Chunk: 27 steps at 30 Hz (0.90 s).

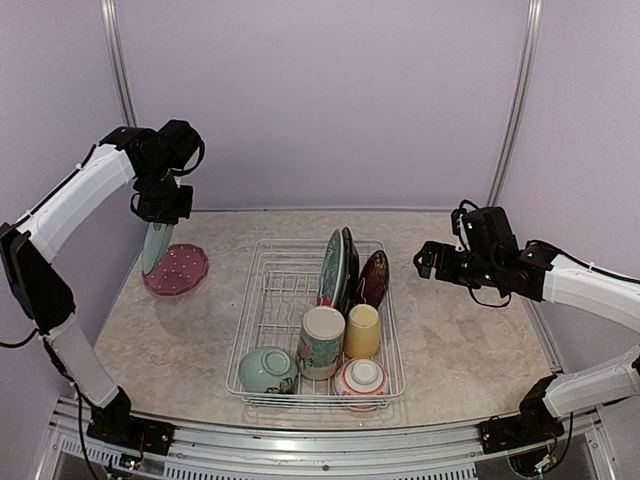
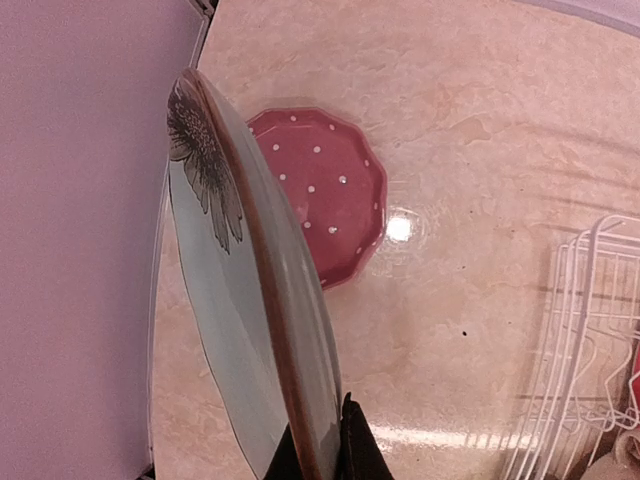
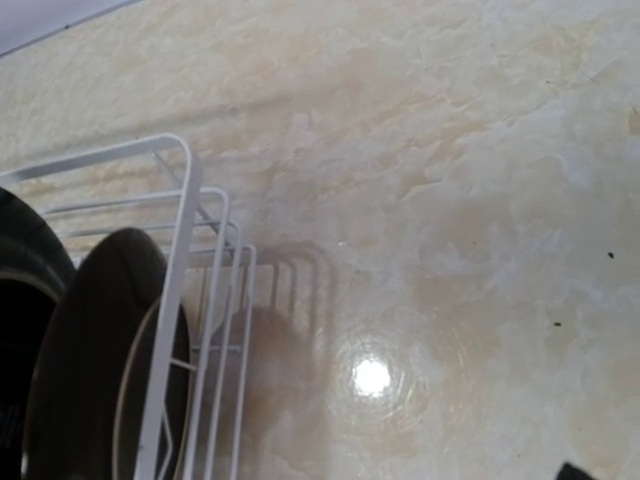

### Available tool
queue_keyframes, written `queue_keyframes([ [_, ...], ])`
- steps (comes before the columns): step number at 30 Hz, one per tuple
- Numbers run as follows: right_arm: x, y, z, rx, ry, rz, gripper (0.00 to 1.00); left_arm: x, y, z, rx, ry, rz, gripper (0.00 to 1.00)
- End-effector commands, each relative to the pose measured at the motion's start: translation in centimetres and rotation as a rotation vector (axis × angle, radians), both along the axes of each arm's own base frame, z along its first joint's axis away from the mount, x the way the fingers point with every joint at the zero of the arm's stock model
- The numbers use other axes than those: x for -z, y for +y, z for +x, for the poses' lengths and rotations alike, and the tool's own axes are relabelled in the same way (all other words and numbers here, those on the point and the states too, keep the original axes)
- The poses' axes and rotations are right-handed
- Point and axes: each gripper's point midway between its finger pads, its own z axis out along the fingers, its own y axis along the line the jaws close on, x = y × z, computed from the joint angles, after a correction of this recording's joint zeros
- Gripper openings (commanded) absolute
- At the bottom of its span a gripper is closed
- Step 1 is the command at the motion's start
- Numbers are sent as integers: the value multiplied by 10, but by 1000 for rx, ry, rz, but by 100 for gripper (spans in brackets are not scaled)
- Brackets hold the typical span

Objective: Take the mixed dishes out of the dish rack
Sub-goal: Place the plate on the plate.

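My left gripper (image 1: 160, 212) (image 2: 322, 445) is shut on the edge of a pale teal plate (image 1: 154, 250) (image 2: 225, 340) with a brown rim and a dark flower. It holds the plate on edge above a pink dotted plate (image 1: 177, 268) (image 2: 325, 190) lying on the table. The white wire dish rack (image 1: 268, 300) (image 2: 585, 340) (image 3: 178, 290) holds a teal plate (image 1: 333, 268), a dark-rimmed plate (image 1: 349, 262), a red floral plate (image 1: 374, 278), a tall mug (image 1: 321, 342), a yellow cup (image 1: 362, 331), a pale-green bowl (image 1: 267, 369) and a red-and-white bowl (image 1: 361, 377). My right gripper (image 1: 428, 262) hangs open and empty to the right of the rack.
The marble-look table (image 1: 460, 330) has bare surface right of the rack and in front of the pink plate. Lilac walls stand close behind and on both sides. In the right wrist view two dark upright plates (image 3: 90, 360) stand behind the rack's wires.
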Motion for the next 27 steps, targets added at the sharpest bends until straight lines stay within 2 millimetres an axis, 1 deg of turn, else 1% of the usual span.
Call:
queue_keyframes([
  [1, 4, 2, 1, -5, 6, -23, 100, 11, 19, 41, -28, -28, 169, 0],
  [4, 5, 1, 1, -1, 7, -26, 100, 32, 22, 57, -28, 13, 236, 0],
  [5, 6, 1, 1, 2, 9, -26, 100, 45, 24, 61, -28, 51, 269, 0],
  [6, 6, 1, 1, 2, 9, -27, 100, 51, 26, 63, -32, 74, 296, 0],
  [8, 6, 1, 1, 2, 10, -24, 100, 76, 28, 69, -33, 143, 348, 0],
  [12, 8, 1, 1, 0, 13, -27, 100, 106, 33, 75, -37, 208, 400, 0],
  [18, 9, 4, 3, -4, 19, -25, 100, 130, 40, 81, -43, 248, 464, 0],
  [20, 10, 5, 3, -6, 21, -24, 100, 141, 42, 83, -43, 269, 471, 0],
  [27, 14, 9, 5, -16, 31, -15, 100, 162, 53, 89, -61, 300, 530, 0],
])
